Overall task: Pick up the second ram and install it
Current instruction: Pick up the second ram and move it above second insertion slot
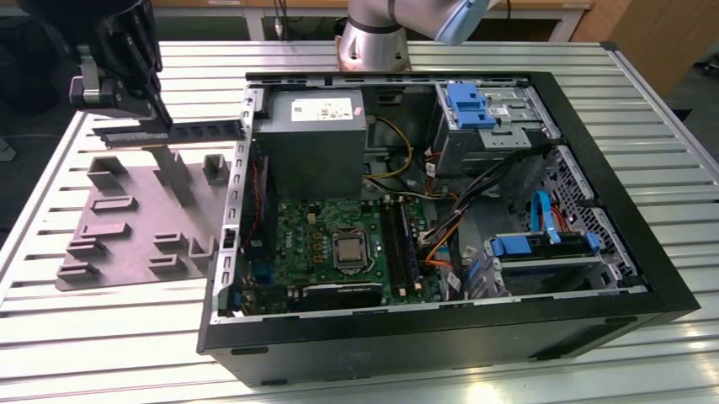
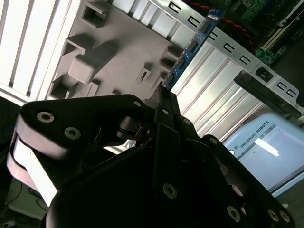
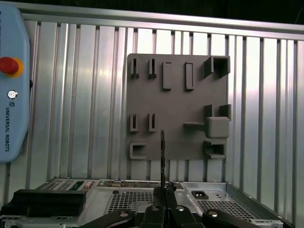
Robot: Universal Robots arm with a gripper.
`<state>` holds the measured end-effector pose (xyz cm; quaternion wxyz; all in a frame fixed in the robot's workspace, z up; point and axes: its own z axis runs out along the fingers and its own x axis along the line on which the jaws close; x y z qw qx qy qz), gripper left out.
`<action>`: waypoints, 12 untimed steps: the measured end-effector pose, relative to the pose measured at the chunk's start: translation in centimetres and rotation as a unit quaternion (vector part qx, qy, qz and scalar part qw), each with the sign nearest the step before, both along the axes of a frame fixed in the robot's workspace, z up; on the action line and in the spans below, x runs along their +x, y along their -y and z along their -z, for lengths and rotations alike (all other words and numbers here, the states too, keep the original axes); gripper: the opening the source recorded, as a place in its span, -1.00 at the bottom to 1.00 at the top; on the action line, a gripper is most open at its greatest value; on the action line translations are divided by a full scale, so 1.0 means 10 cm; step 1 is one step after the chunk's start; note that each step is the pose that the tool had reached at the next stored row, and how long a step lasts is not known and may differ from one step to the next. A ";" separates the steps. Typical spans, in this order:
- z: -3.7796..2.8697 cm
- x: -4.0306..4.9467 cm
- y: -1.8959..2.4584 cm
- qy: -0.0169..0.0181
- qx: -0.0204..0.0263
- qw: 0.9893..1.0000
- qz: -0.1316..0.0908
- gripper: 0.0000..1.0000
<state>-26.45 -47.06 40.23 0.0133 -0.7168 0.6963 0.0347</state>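
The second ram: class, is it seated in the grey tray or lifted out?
Lifted out: the gripper is shut on the second ram, holding it level above the grey tray.

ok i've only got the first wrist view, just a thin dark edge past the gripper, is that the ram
observer: yes, exterior view shows the gripper shut on the long flat dark memory stick, held level.
operator: is it inside the case yet
observer: no, it's outside the open black computer case, above the grey plastic tray at the exterior view's left.
operator: which face shows
observer: second wrist view shows a blue face with chips.
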 end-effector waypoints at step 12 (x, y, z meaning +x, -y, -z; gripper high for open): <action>0.000 0.128 0.000 0.000 0.000 1.000 0.000 -0.77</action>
